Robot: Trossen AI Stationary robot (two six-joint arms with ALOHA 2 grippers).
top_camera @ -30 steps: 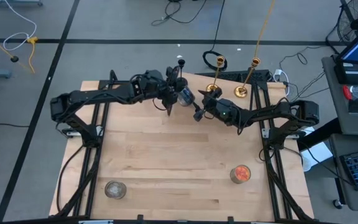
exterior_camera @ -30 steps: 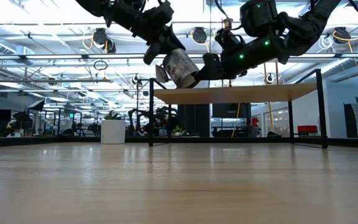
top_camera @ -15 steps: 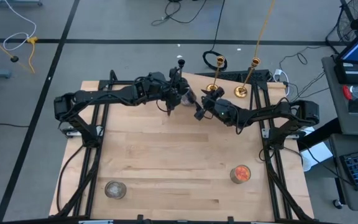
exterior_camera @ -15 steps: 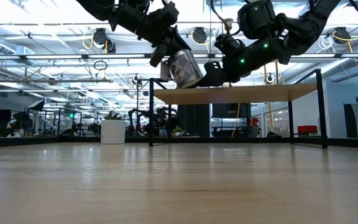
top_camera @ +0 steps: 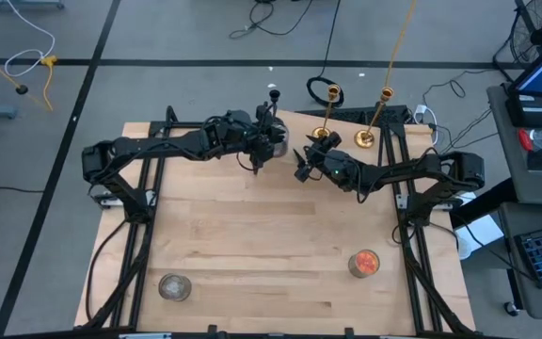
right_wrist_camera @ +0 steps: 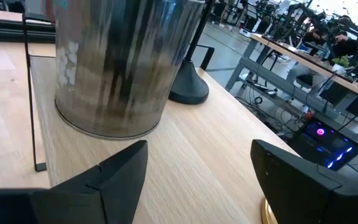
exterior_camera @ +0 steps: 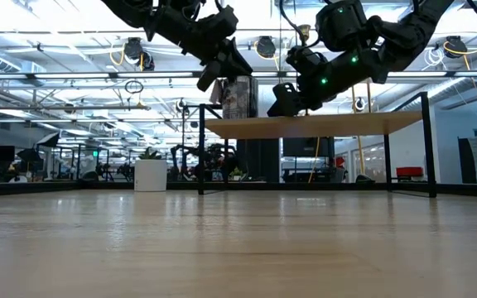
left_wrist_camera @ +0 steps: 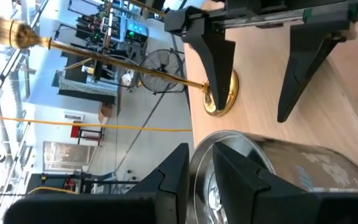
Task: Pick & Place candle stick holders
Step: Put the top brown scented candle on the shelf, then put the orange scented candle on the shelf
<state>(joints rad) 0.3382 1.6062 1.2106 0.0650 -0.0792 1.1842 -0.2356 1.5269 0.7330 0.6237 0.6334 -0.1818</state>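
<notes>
My left gripper is shut on a silvery clear-glass cup, which is upright at the left end of the raised wooden shelf. My right gripper hangs open just right of the cup, its fingers wide apart and touching nothing. The black stemmed holder stands right behind the cup. Two brass holders stand on their round bases on the shelf. A second silvery cup and an orange-red cup sit on the table near its front edge. My left gripper pinches the cup's rim wall, one finger inside the mouth and one finger outside. The fingers slant down from the table's left. The cup is upright; its base seems to rest on the shelf.
The shelf runs along the table's far right part on dark legs. The wooden table top between the arms and the two front cups is bare. Cables and a monitor stand lie beyond the table's edges.
My left gripper has tipped, and the silvery cup in it has swung from slanting to upright at the shelf's left end. My right gripper has turned a little in place and stayed open.
</notes>
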